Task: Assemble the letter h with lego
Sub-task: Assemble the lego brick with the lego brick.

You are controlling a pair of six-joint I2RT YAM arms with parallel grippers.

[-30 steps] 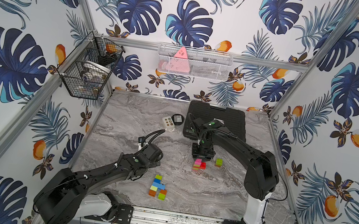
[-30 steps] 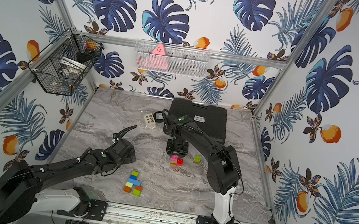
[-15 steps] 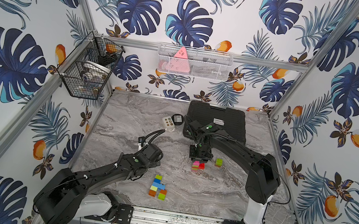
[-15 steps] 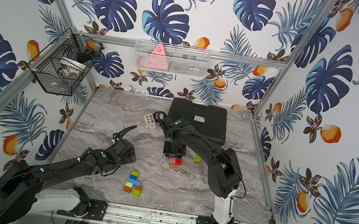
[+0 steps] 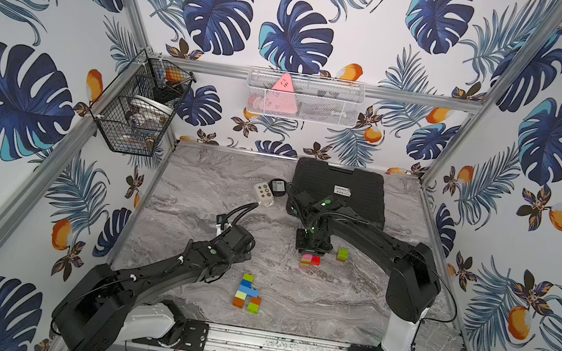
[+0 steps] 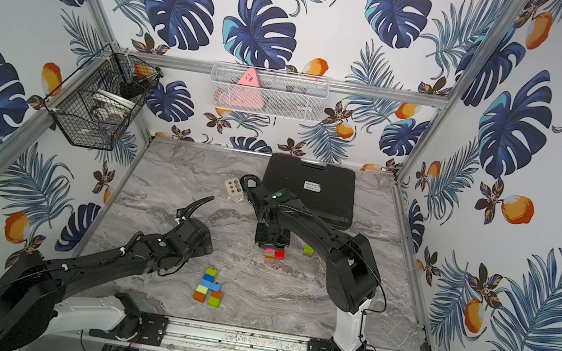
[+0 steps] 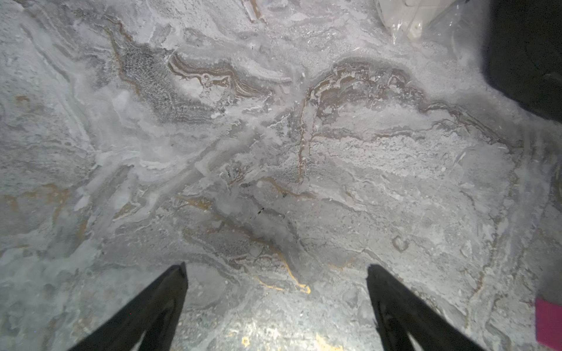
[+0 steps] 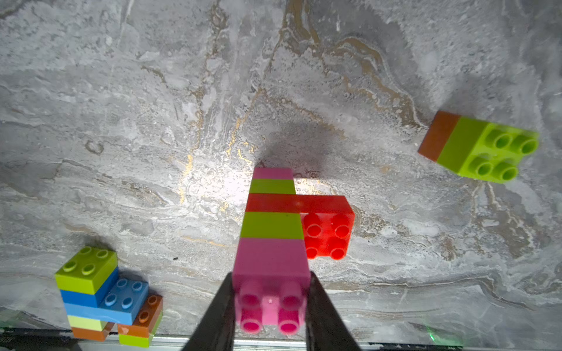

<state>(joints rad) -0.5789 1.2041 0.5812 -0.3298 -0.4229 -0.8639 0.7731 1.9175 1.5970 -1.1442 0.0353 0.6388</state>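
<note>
Near the middle of the grey marble-patterned table, in both top views, we see a striped column of pink, lime green and red studded plastic bricks standing beneath the right gripper, whose black body hides its jaws from above. Just beside the column, toward the table's right edge, sits a lone lime green brick stacked on an orange one. Closer to the front edge, well apart from both, is a stepped cluster of blue, light blue, lime green and orange bricks.

Through the left wrist camera we find the left gripper spread wide over bare marble, nothing between its jaws.

Through the right wrist camera the right gripper is pinching the top pink brick of the column, one jaw pressed against each side. A longer red brick juts sideways from the column's middle.

We judge three risks from here. Our hold is on the topmost brick alone, so a lift may pull it off its studs and leave the rest behind. That sideways red brick loads the column off-centre, which could twist or tilt it in the jaws. And the lone brick sits close, so a careless sweep toward the right edge could knock it away.
</note>
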